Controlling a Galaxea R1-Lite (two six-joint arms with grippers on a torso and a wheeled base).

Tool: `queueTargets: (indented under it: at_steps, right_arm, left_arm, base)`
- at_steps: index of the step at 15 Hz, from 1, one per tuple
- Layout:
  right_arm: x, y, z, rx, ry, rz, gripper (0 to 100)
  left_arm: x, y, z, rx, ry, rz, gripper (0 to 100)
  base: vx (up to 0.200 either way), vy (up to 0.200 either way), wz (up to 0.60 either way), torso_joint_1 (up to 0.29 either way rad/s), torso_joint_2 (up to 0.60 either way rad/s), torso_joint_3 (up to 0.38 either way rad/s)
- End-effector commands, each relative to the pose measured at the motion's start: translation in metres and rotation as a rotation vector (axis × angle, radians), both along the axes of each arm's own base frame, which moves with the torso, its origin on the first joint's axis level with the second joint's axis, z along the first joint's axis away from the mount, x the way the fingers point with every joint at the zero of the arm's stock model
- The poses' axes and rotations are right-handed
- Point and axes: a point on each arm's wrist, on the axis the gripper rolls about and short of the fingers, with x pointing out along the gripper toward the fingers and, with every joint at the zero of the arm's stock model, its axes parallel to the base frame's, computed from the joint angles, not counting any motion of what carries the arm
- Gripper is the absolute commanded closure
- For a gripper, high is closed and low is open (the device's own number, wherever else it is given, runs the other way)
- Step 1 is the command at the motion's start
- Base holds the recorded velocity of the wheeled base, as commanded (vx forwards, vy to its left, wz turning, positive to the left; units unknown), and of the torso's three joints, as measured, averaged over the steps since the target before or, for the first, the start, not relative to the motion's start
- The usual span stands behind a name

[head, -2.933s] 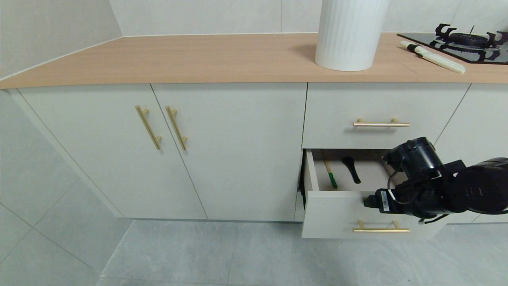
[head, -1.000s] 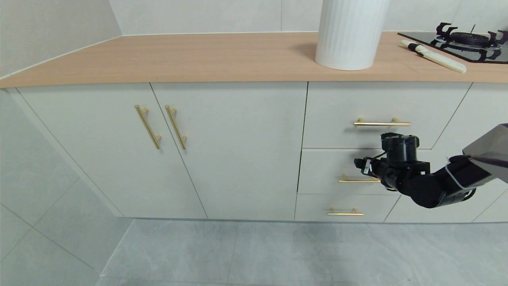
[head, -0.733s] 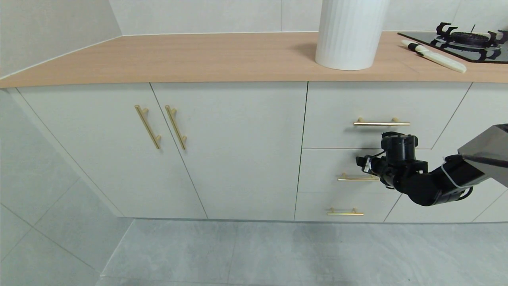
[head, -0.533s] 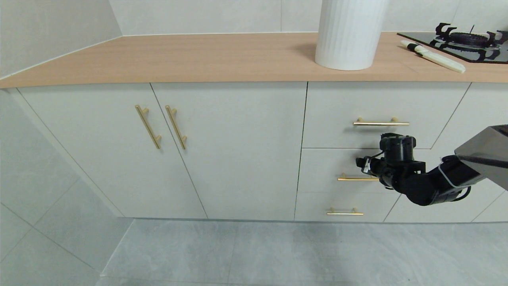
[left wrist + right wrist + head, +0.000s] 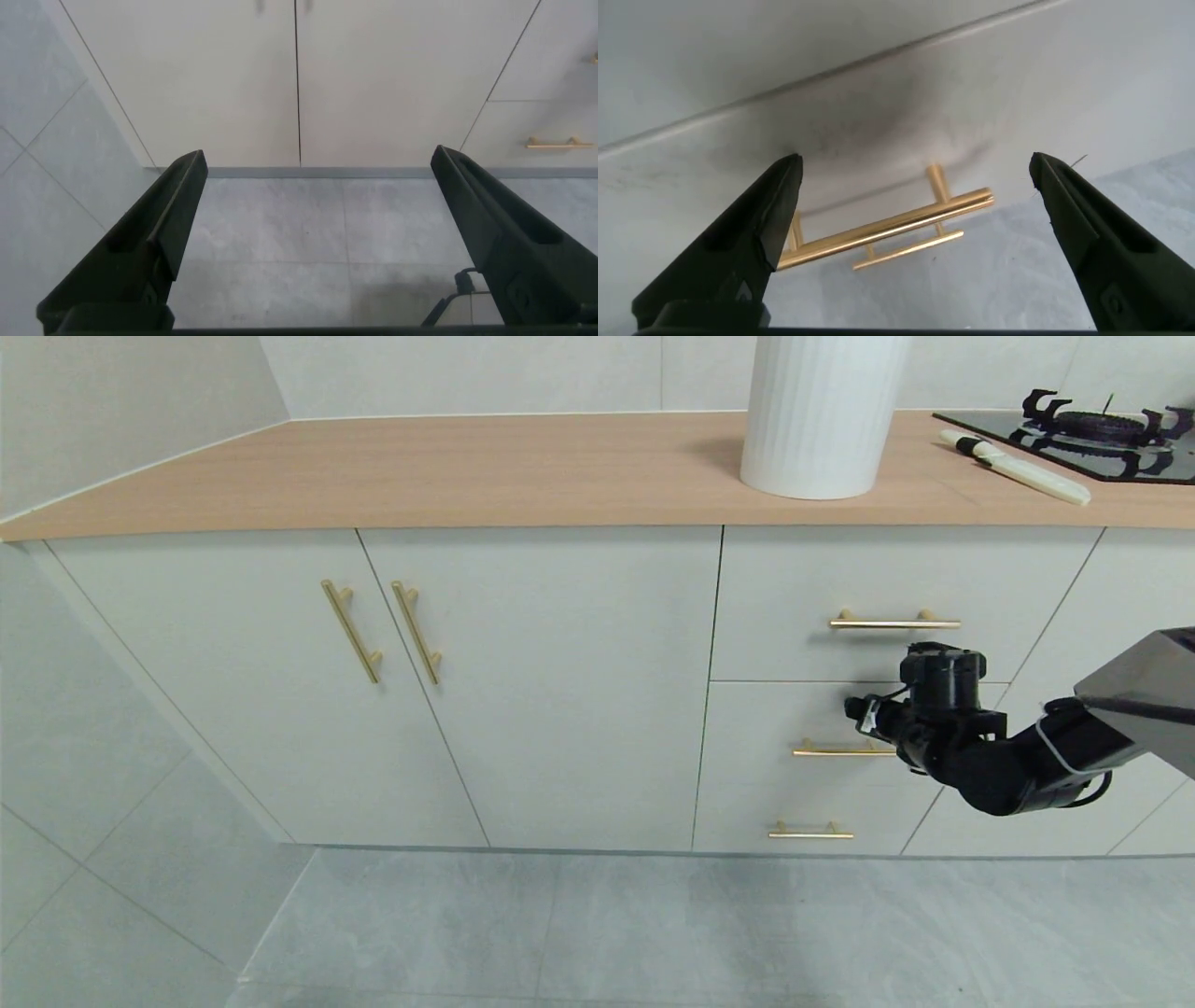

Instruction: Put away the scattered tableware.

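You had the right gripper (image 5: 857, 711) in the right half of the head view, just in front of the middle drawer (image 5: 761, 728), which was shut flush with the drawers above and below it. The gripper's fingers were spread wide and gripped nothing. In the right wrist view the drawer's gold handle (image 5: 887, 229) sat beyond the gap between them, apart from both.

Your left gripper (image 5: 313, 159) was also spread wide with nothing between its fingers. It faced the floor tiles (image 5: 308, 233) at the foot of the cabinet doors (image 5: 234, 75).

The knife (image 5: 1013, 479), cream with a dark band, lay flat on the countertop (image 5: 467, 467) at the upper right of the head view, by the front edge of the hob (image 5: 1102, 434). I could not tell whether it touched the hob. The white ribbed container (image 5: 822, 415) stood to its left, apart from it.
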Motion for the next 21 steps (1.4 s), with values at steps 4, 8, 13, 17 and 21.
queueTargets:
  at_steps: [4,8,13,17,21]
  right_arm:
    - [-0.103,-0.004,0.061,-0.004,-0.017,0.096,0]
    - [-0.205,-0.025,0.120,-0.017,-0.218,0.061,0]
    - [-0.343,-0.054,0.158,-0.178,-0.371,0.010,0]
    - [-0.407,-0.068,0.150,-0.263,-0.349,-0.046,0]
    - [-0.447,-0.075,0.118,-0.365,-0.378,-0.152,0]
  left_arm:
    - [0.000,0.000,0.000,0.000,0.000,0.000,0]
    - [0.000,0.000,0.000,0.000,0.000,0.000,0]
    - [0.000,0.000,0.000,0.000,0.000,0.000,0]
    - [0.000,0.000,0.000,0.000,0.000,0.000,0]
    - [0.000,0.000,0.000,0.000,0.000,0.000,0]
  base:
    - [0.000,0.000,0.00,0.000,0.00,0.000]
    - [0.000,0.000,0.00,0.000,0.00,0.000]
    - [0.000,0.000,0.00,0.000,0.00,0.000]
    - [0.000,0.000,0.00,0.000,0.00,0.000]
    - [0.000,0.000,0.00,0.000,0.00,0.000]
